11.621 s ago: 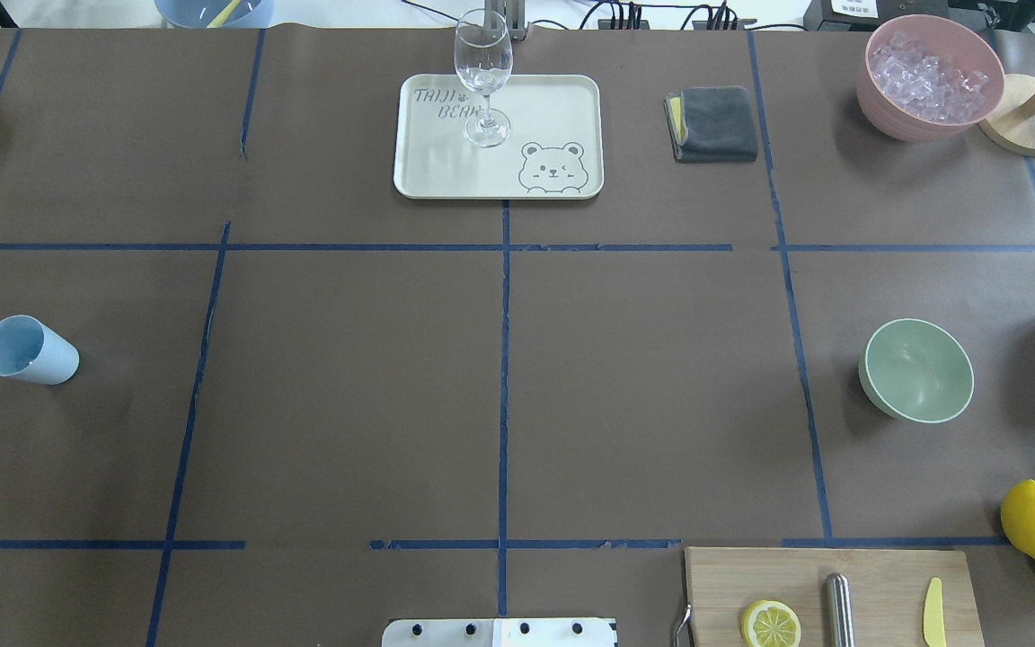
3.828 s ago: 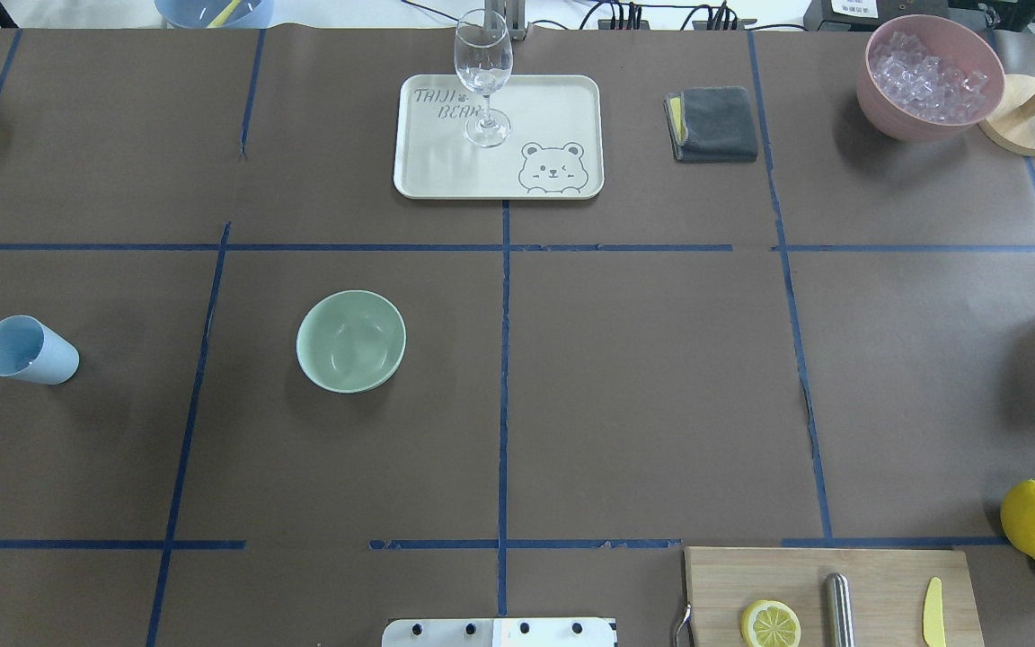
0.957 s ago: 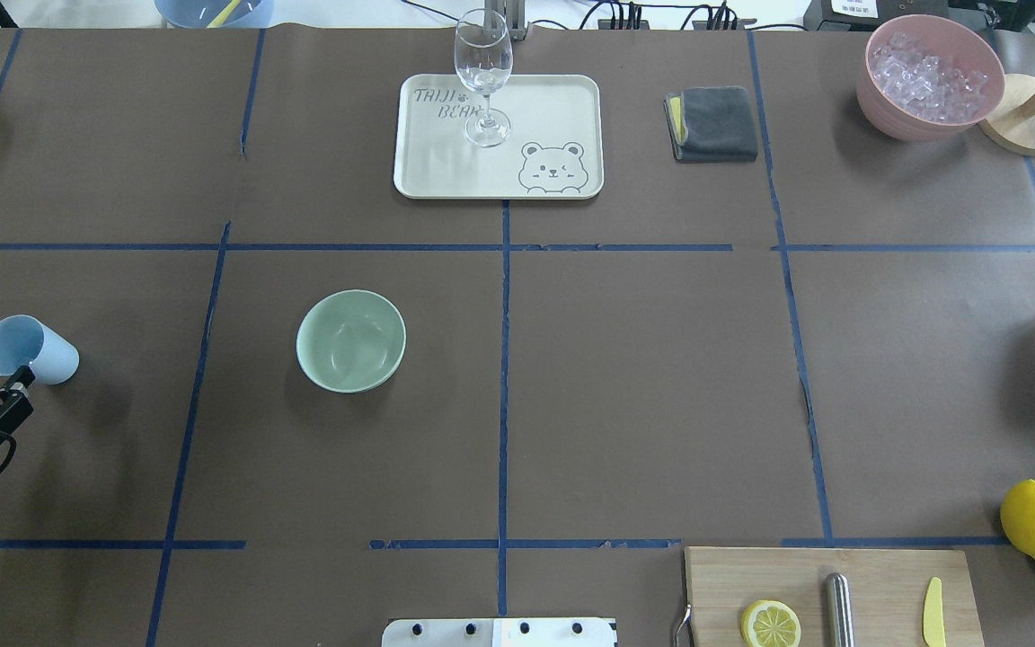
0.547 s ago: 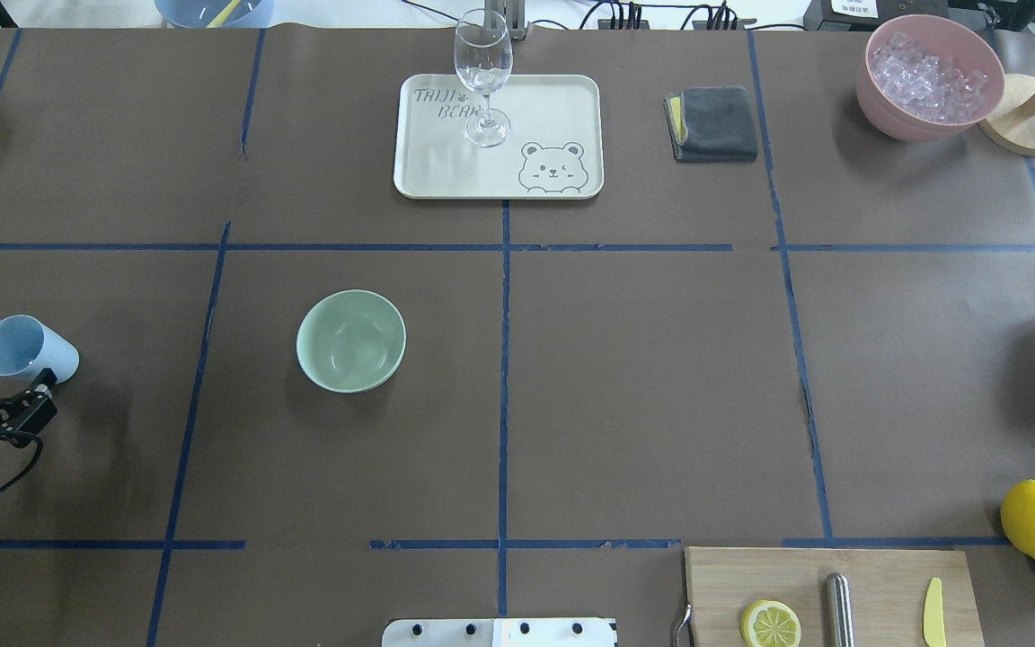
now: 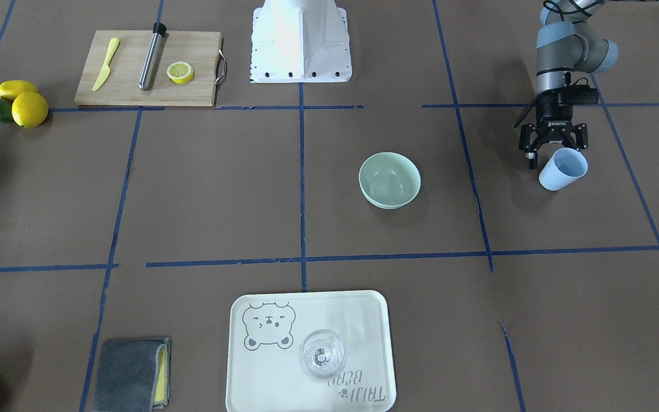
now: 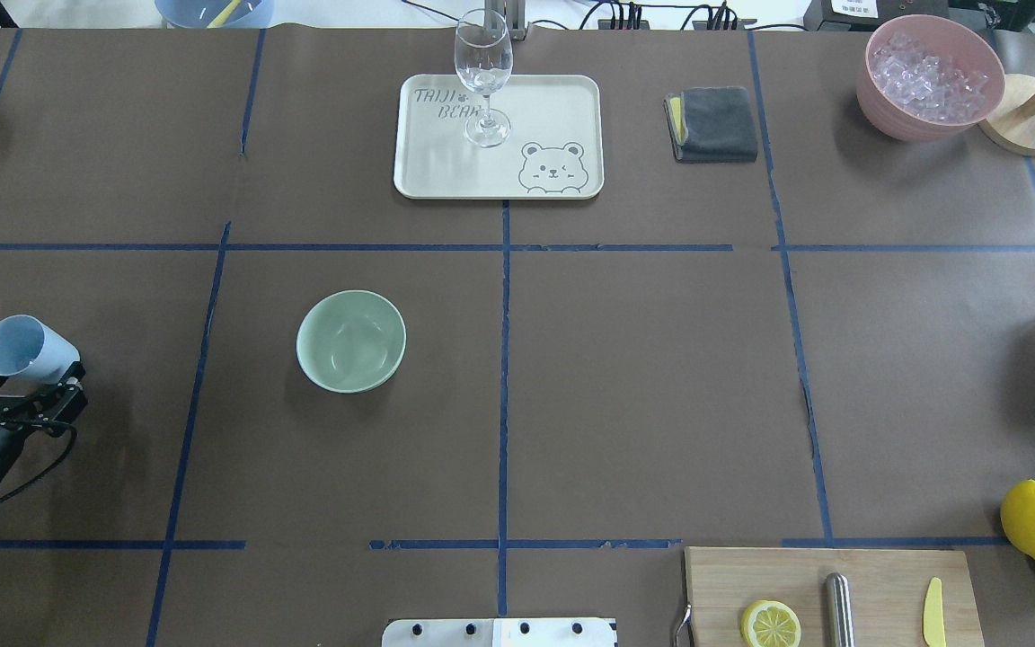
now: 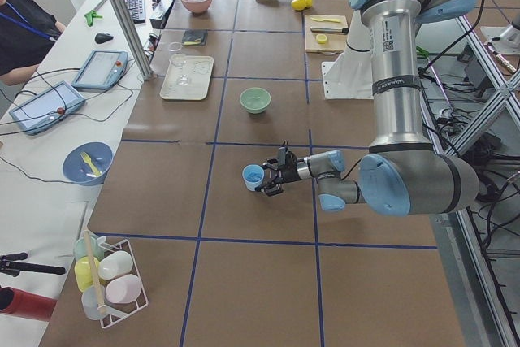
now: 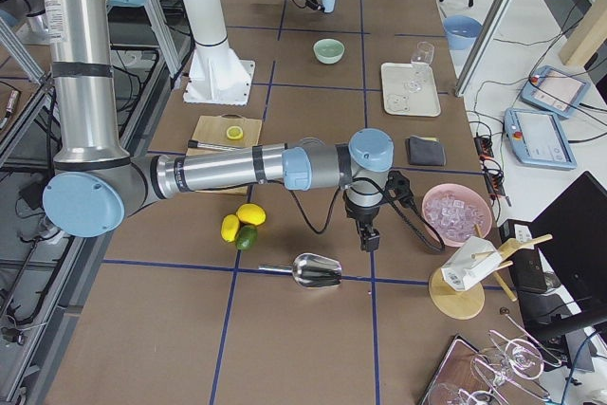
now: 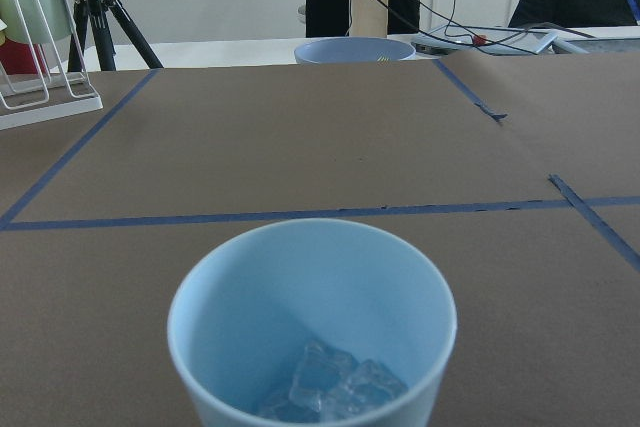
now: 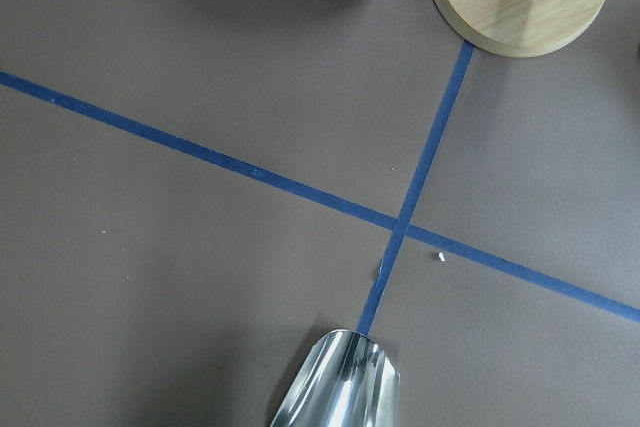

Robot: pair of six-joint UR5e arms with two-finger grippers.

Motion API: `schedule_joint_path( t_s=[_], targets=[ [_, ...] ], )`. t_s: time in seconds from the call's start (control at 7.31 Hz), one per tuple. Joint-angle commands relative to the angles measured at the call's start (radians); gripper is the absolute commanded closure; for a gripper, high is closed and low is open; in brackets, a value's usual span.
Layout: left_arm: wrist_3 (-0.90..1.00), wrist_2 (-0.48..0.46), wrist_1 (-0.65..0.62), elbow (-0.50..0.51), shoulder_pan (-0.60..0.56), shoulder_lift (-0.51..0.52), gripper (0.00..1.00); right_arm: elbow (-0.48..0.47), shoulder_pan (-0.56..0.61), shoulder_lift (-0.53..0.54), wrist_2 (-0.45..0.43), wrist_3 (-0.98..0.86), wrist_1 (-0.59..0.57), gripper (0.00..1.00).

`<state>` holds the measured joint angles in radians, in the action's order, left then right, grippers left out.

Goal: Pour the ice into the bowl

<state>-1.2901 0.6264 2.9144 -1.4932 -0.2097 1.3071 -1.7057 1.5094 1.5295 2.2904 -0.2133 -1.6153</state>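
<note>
The ice (image 9: pixel 330 387) sat in the upright blue cup (image 5: pixel 562 169) straight ahead of the left gripper (image 5: pixel 555 150), whose spread fingers flanked its near side, not yet pinching it, while the empty bowl (image 5: pixel 389 179) stood well apart toward the robot's right.

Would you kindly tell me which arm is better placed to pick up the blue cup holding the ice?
Left. The left tool is open right at the blue cup, whose ice shows in its wrist view; the bowl sits on that side. The right tool hangs far off by the scoop.
</note>
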Motion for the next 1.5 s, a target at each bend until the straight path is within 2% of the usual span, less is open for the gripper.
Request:
schedule_joint_path(
  t_s=[0.0, 0.96, 1.09, 1.23, 1.37],
  targets=[
    [0.000, 0.006, -0.001, 0.017, -0.055, 0.004, 0.00, 0.000, 0.000, -0.003, 0.001, 0.000, 0.000, 0.00],
    [0.000, 0.009, -0.009, 0.060, -0.070, 0.061, 0.02, 0.005, 0.002, -0.014, -0.003, 0.005, 0.000, 0.00],
    [0.000, 0.009, -0.009, 0.062, -0.071, 0.063, 0.16, 0.005, 0.002, -0.015, -0.003, 0.006, 0.000, 0.00],
    [-0.003, 0.007, -0.004, 0.068, -0.071, 0.067, 0.59, 0.005, 0.002, -0.015, -0.003, 0.006, 0.000, 0.00],
    [0.002, 0.009, 0.000, 0.067, -0.071, 0.069, 0.93, 0.005, 0.002, -0.015, -0.003, 0.006, 0.000, 0.00]
  ],
)
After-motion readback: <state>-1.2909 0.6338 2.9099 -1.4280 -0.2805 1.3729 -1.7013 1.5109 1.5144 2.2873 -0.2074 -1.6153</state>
